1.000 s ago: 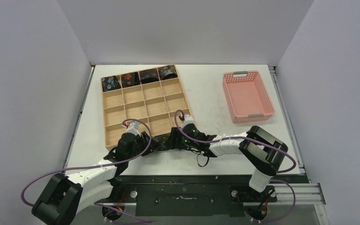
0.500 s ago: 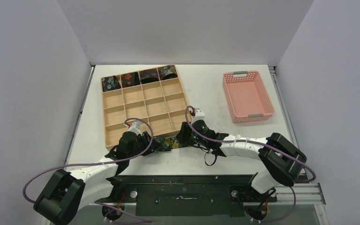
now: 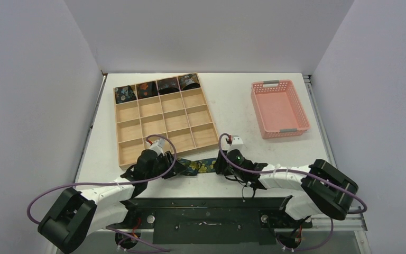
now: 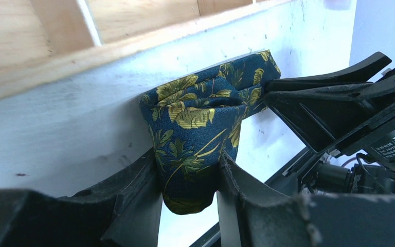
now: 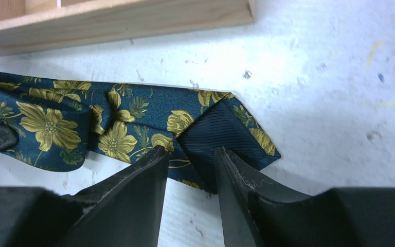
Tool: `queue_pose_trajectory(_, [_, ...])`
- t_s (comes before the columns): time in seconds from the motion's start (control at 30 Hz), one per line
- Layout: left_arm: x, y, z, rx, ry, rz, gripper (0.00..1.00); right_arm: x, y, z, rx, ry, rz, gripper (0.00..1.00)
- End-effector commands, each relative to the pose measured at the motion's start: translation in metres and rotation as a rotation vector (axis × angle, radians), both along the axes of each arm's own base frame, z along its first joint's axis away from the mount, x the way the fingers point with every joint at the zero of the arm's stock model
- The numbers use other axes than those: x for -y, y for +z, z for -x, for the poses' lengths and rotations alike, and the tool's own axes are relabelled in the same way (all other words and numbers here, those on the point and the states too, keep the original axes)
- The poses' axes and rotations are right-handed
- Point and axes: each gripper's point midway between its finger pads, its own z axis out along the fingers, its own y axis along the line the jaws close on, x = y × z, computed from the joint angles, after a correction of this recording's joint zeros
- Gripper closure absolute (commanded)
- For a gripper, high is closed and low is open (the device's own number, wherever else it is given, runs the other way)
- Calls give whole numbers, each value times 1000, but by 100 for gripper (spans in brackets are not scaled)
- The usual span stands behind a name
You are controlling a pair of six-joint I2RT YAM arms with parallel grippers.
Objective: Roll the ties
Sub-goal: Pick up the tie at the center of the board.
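One tie (image 3: 201, 165), navy with yellow flowers, lies stretched along the table's near edge between both grippers. My left gripper (image 4: 189, 172) is shut on its bunched, folded left end (image 4: 198, 121), which bulges between the fingers (image 4: 139, 195). My right gripper (image 5: 191, 153) stands partly open over the pointed right end. Its fingertips (image 5: 157, 154) rest on the fabric either side of the tip (image 5: 211, 134), which is folded over and shows black lining. In the top view the left gripper (image 3: 178, 168) and right gripper (image 3: 219, 165) face each other. Several rolled ties (image 3: 158, 87) fill the tray's back row.
The wooden compartment tray (image 3: 164, 119) sits just behind the tie, its front wall (image 5: 118, 23) close to both grippers. A pink plastic basket (image 3: 278, 108) stands at the back right. The table's metal front rail (image 3: 211, 203) runs just below the arms.
My right gripper slid right and towards the near edge along the tie, drawing it out into a straight strip, and its jaws narrowed. The left gripper kept its hold and barely moved.
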Motion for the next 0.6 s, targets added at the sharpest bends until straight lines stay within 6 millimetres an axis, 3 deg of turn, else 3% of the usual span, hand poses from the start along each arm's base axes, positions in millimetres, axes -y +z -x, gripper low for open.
queue_pose_trajectory(0.0, [13, 8, 4, 5, -58, -3, 100, 35, -19, 31, -52, -47, 90, 60])
queue_pose_trajectory(0.23, [32, 4, 24, 6, -129, -47, 100, 42, -14, 63, -51, -58, 62, 59])
queue_pose_trajectory(0.33, [38, 4, 29, 4, -158, -83, 100, 48, -1, 63, -28, -76, 62, 55])
queue_pose_trajectory(0.57, [19, 2, 25, 14, -111, -215, 100, 64, 42, 49, 72, -152, 49, 42])
